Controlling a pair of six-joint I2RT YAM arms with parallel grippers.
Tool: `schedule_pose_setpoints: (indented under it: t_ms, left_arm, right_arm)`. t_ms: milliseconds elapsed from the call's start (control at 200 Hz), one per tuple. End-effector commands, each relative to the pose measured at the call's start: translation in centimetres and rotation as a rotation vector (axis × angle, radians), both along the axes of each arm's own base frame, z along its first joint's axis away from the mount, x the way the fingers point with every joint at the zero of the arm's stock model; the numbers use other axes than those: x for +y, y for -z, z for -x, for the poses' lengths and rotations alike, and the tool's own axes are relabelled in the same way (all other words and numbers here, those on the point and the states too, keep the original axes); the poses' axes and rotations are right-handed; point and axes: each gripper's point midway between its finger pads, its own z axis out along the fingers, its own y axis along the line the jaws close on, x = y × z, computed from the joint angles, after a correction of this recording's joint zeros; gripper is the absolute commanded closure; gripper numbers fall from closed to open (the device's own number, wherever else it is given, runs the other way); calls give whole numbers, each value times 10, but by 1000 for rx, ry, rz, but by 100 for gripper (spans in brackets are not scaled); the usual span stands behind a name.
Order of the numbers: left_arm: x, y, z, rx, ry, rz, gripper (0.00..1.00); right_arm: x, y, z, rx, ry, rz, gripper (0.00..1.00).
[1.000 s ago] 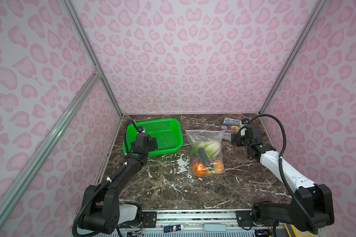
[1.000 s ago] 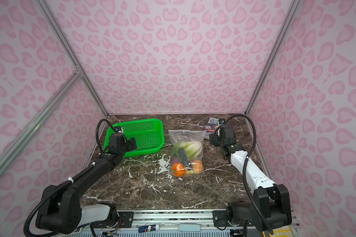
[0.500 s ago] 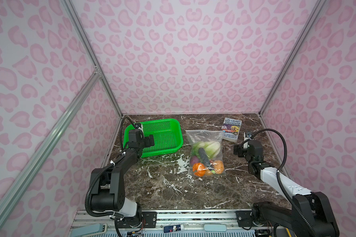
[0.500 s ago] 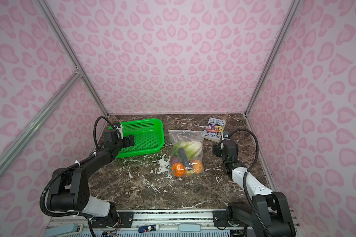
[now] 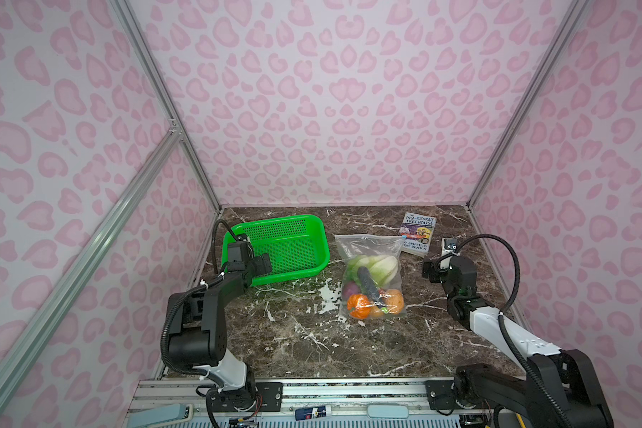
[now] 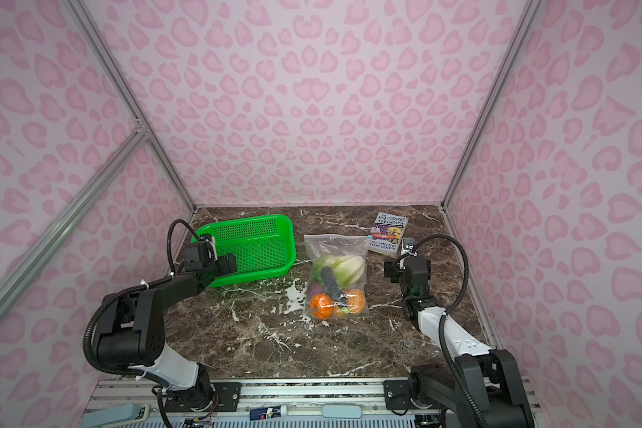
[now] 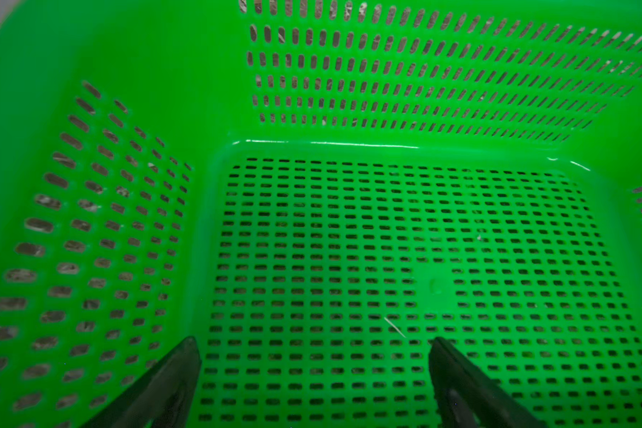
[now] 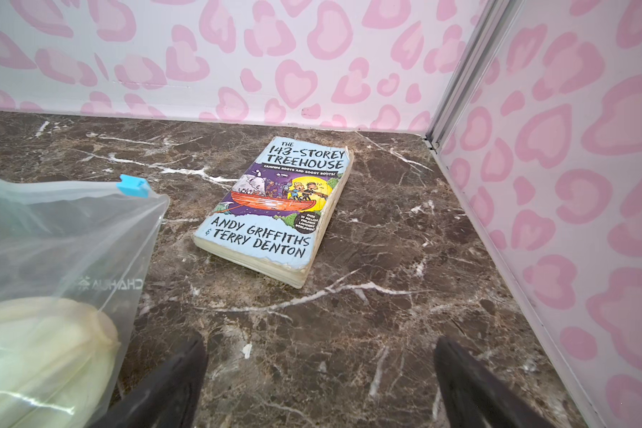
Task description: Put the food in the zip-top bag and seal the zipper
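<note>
1. Left pincer (image 7: 314, 341): released, jaws spread wide, empty; hangs over the floor of the green mesh basket (image 7: 127, 74).
2. Right pincer (image 8: 319, 340): released, jaws spread wide, empty; over bare worktop (image 8: 386, 259), to the right of the zip-top bag (image 5: 364, 245).
3. Zip-top bag: lies flat mid-worktop, just beside the basket, apart from both pincers.
4. Food (image 6: 354, 300): cabbage (image 5: 380, 266), eggplant (image 5: 367, 281), purple onion (image 5: 349, 291), pumpkin (image 5: 358, 311); all inside the bag.
5. Zipper: blue slider tab (image 8: 132, 185) at the mouth corner nearest the book.
6. Paperback book (image 8: 275, 207): flat, near the far right corner, just beside the bag's mouth.
</note>
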Motion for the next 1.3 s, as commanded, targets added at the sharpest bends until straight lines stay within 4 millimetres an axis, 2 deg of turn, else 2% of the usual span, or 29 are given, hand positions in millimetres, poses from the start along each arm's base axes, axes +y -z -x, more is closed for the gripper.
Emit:
schedule_pose_setpoints:
  t_ms: [0,380,520,635,735,775,875,975,1060,1085,1295]
  left_arm:
    - [-4,-29,-14,-160,52,-39,2]
    - [-43,-48,11,-295,199,-115,2]
    - [-37,-45,3,-271,182,-120,2]
    - [-26,-43,-2,-291,150,-104,2]
    - [-15,-44,0,-306,115,-59,2]
    - [-13,-45,3,-323,107,-56,2]
    - [-12,-49,12,-373,97,-62,2]
    - [-13,-50,20,-413,96,-69,2]
    - [-16,-43,27,-439,101,-86,2]
    - [-17,-49,26,-474,101,-89,2]
    - [-16,-47,25,-457,97,-98,2]
  right_arm:
    - [1,-2,-4,-31,-4,1,3]
    - [-2,20,-14,-59,1,45,2]
    - [-7,25,-18,-84,9,66,2]
    - [-20,33,-19,-94,48,23,2]
    - [-28,47,-17,-113,69,-14,2]
    - [-31,45,-18,-152,78,-23,3]
    - [-29,52,-22,-69,64,-26,3]
    - [-31,47,-22,-135,58,-45,2]
    - [-31,49,-23,-96,54,-41,2]
    - [-31,52,-23,-76,54,-39,2]
    - [-30,51,-23,-83,51,-38,2]
